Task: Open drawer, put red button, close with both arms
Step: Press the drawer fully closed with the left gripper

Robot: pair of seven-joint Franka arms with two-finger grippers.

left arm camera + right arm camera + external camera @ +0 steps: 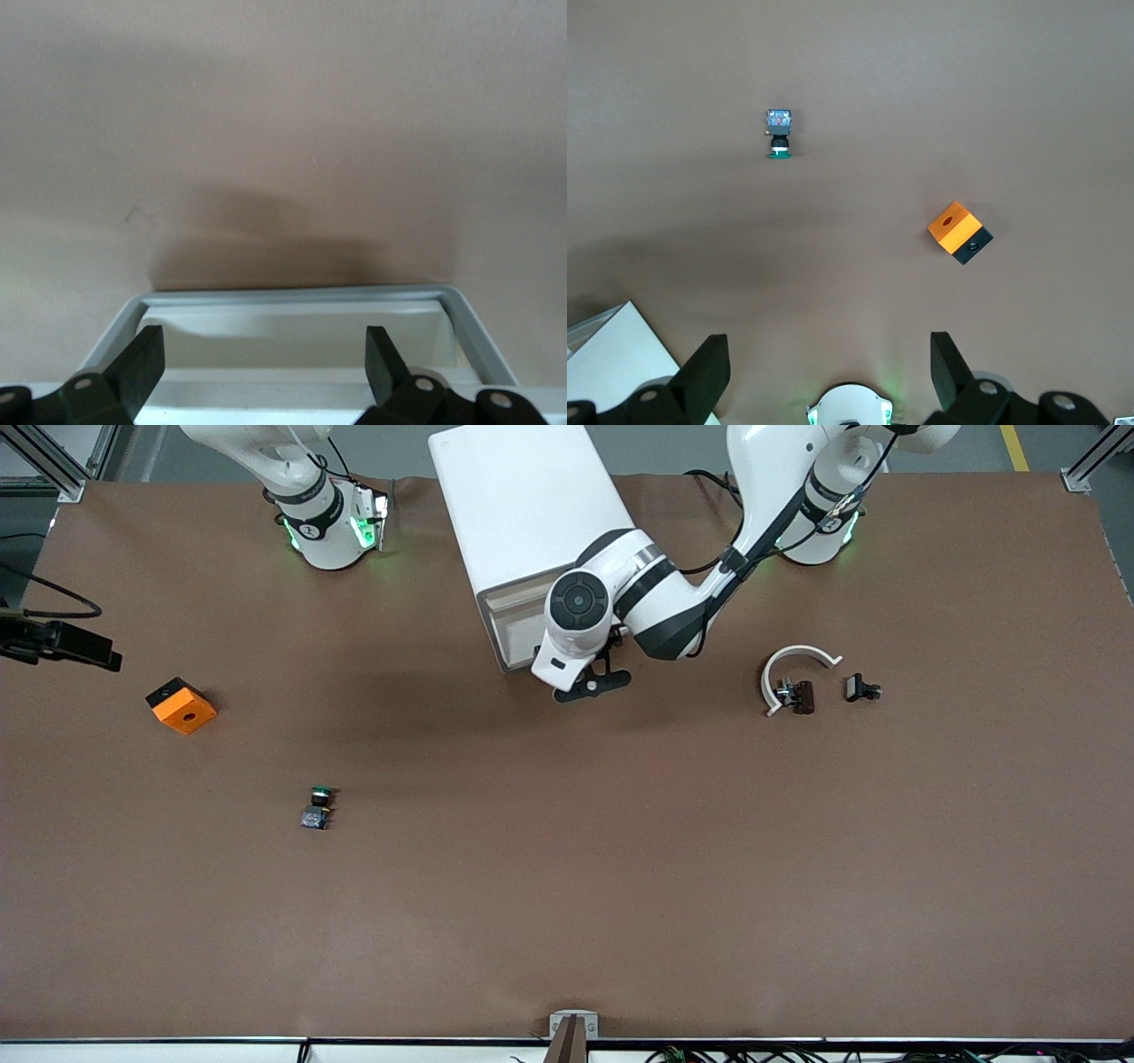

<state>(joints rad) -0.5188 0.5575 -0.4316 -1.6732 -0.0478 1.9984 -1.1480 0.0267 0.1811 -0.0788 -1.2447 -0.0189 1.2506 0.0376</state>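
Left pincer (592,684) apart over drawer (292,332) front lip; right pincer (824,365) apart, waiting.

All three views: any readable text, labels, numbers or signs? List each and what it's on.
None legible.
Right arm's base: a small dark mark on the band, too small to read.
White drawer cabinet, orange box, green-capped button: no visible lettering.
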